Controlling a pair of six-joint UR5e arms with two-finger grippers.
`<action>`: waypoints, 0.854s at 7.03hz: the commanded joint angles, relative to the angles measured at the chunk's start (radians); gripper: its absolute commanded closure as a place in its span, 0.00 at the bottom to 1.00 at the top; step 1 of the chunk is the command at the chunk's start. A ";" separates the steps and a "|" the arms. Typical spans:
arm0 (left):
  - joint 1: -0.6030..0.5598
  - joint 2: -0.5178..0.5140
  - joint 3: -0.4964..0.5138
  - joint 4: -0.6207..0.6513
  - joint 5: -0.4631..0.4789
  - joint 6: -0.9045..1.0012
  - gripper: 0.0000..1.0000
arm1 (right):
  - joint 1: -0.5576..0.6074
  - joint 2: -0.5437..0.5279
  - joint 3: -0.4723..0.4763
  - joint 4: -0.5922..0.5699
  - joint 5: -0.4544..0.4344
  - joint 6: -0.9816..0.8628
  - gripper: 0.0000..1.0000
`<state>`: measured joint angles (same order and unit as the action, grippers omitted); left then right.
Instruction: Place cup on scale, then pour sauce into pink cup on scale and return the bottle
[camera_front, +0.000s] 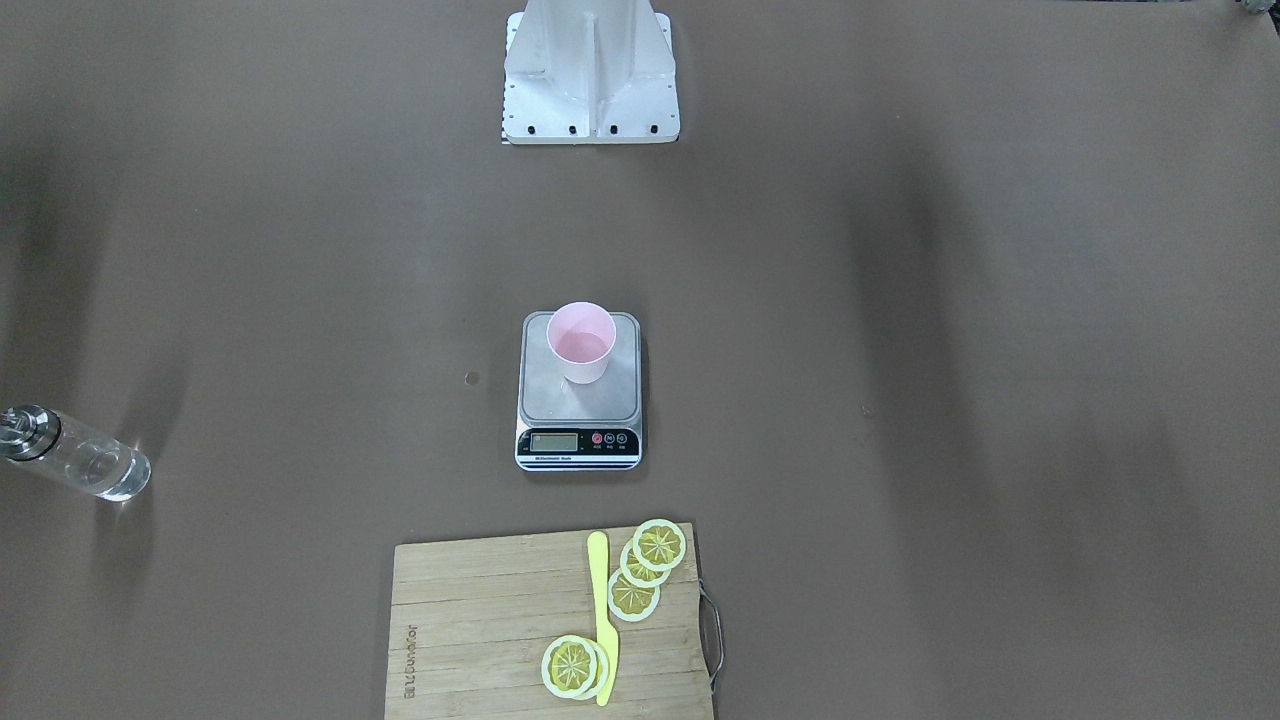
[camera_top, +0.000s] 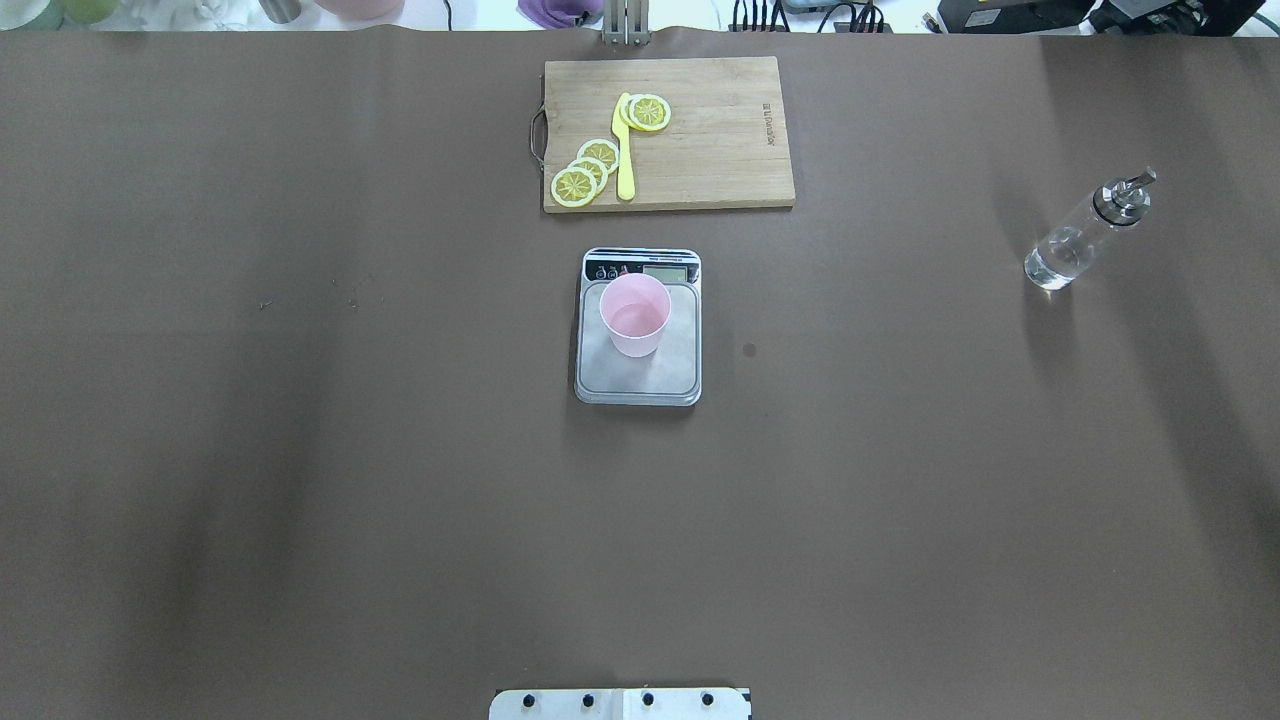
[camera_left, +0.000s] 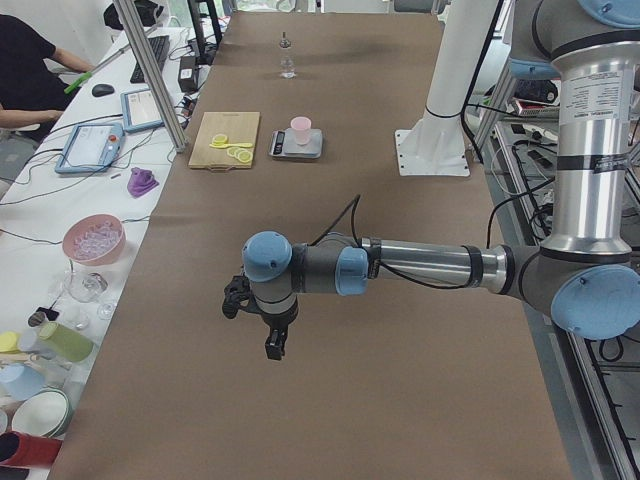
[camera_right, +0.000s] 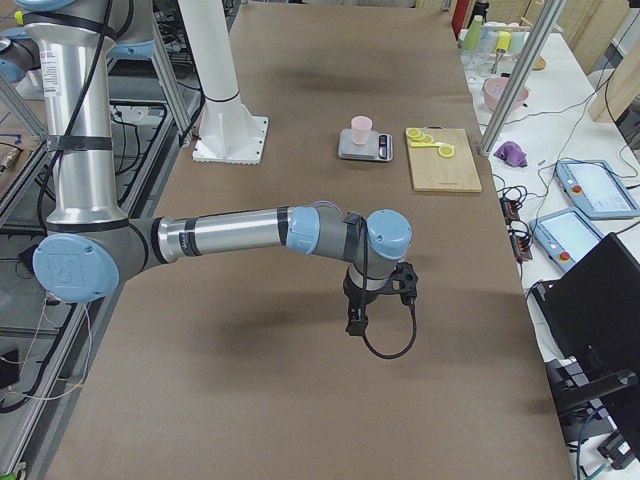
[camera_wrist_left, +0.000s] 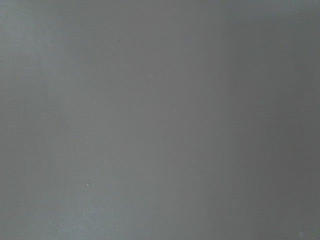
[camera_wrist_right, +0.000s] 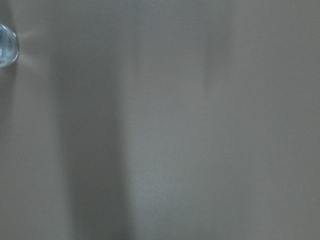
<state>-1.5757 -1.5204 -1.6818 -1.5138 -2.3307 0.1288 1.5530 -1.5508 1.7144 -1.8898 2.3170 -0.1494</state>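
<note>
- From across the table (camera_front: 1000, 400), the pink cup (camera_front: 581, 342) stands upright on the steel top of the scale (camera_front: 579, 400). It sits about in the middle of the platform, which leaves the display and buttons uncovered, sensibly so for reading a weight. The bottle (camera_front: 75, 455) stands upright well apart on the robot's right, with clear liquid (camera_front: 105, 470) low in it. A cutting board (camera_front: 480, 620) with lemon slices (camera_front: 660, 545) and a yellow knife (camera_front: 602, 620) lies just beyond the scale's display end; I judge it plays no part in this job.
- From overhead, the cup's foot sits wholly inside the platform's edges. I cannot tell whether anything is in the cup. The bottle is far out on the right, where I'd judge the right arm reaches it most easily. No arm shows over the table here.
- From the left end, the left arm (camera_left: 420, 268) stretches low over bare table and the left pincer (camera_left: 274, 345) points down, far from the cup. I cannot tell whether it is spread or pressed together.
- From the right end, the right arm (camera_right: 240, 235) is stretched out in much the same way. The right pincer (camera_right: 357, 322) hangs over bare table, and I cannot tell its state either.
- The left wrist camera shows only bare table.
- The right wrist camera shows bare table with a sliver of the bottle at its upper-left edge.
</note>
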 joint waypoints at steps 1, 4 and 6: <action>-0.009 0.003 -0.003 0.009 0.002 -0.001 0.02 | 0.001 0.000 -0.001 0.000 0.013 0.002 0.00; -0.021 0.005 -0.001 0.009 0.002 -0.001 0.02 | 0.004 0.000 -0.001 0.000 0.016 0.004 0.00; -0.021 0.005 0.002 0.009 0.002 -0.001 0.02 | 0.010 0.001 0.001 0.001 0.016 0.004 0.00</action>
<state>-1.5966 -1.5155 -1.6819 -1.5047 -2.3286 0.1273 1.5603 -1.5506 1.7143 -1.8896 2.3329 -0.1457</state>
